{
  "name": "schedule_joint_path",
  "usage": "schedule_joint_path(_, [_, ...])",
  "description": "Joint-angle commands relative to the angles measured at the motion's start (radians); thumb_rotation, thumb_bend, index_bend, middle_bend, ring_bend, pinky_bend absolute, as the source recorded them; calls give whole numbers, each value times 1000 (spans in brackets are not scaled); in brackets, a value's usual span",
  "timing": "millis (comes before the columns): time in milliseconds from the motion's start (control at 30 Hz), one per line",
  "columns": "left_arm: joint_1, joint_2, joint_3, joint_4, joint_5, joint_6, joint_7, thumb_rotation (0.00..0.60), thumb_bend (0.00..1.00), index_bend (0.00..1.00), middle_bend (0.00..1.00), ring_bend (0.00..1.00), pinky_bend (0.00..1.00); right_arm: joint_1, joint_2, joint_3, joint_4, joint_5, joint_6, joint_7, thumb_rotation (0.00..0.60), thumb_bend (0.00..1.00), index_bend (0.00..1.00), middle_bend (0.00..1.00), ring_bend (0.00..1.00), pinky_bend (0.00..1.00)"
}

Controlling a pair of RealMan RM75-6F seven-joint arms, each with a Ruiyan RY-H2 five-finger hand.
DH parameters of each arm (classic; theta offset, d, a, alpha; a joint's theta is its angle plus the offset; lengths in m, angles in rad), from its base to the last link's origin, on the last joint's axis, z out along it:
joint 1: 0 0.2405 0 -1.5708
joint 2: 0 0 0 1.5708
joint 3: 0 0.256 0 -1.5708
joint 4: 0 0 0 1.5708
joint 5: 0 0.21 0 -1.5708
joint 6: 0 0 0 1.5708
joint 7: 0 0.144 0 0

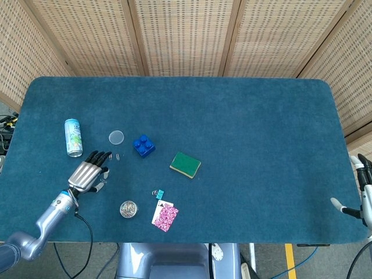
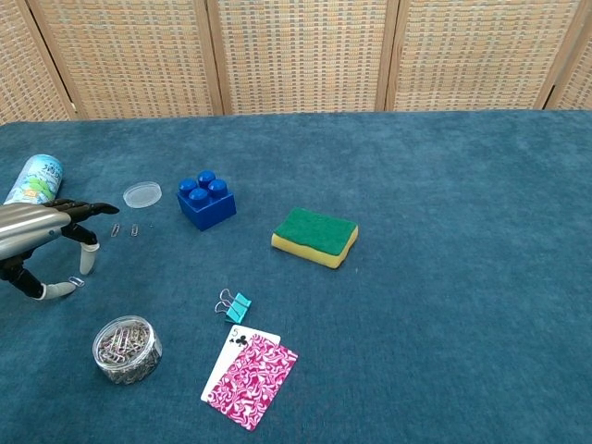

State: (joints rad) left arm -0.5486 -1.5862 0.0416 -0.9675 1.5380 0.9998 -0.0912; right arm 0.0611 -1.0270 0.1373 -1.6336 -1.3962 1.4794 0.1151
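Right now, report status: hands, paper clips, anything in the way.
Left hand open, fingers spread over loose paper clips. Right hand off table edge, holds nothing. Clear lid and drink can close by.

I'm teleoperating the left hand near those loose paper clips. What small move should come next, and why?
Probably lower the left hand slightly and close thumb and finger on the loose paper clip beside its thumb tip. The fingers are spread and hold nothing, the clip lies flat on the cloth, and two more paper clips lie just beyond the fingertips.
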Motion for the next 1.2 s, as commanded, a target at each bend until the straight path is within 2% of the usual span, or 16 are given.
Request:
schedule_joint_path(33, [-2, 1, -3, -6, -6, -5, 8, 600, 316, 527, 0, 0, 0, 0, 0, 0, 0, 0, 0, 0, 600, 0, 0, 0, 0, 0])
schedule_joint_path(433, [-7, 3, -6, -14, -27, -34, 32, 600, 319, 537, 0, 0, 0, 1, -1, 0, 1, 2, -3, -1, 600, 0, 0, 0, 0, 0])
schedule_joint_path(567, [-5, 4, -5, -15, -30, -37, 32, 600, 353, 540, 0, 0, 0, 2, -1, 0, 1, 2, -4, -2, 600, 0, 0, 0, 0, 0])
schedule_joint_path(1200, [4, -6, 3, 2, -25, -27, 9, 600, 376, 611, 0, 0, 0, 2, -2, -1, 1, 0, -5, -2, 600, 0, 0, 0, 0, 0])
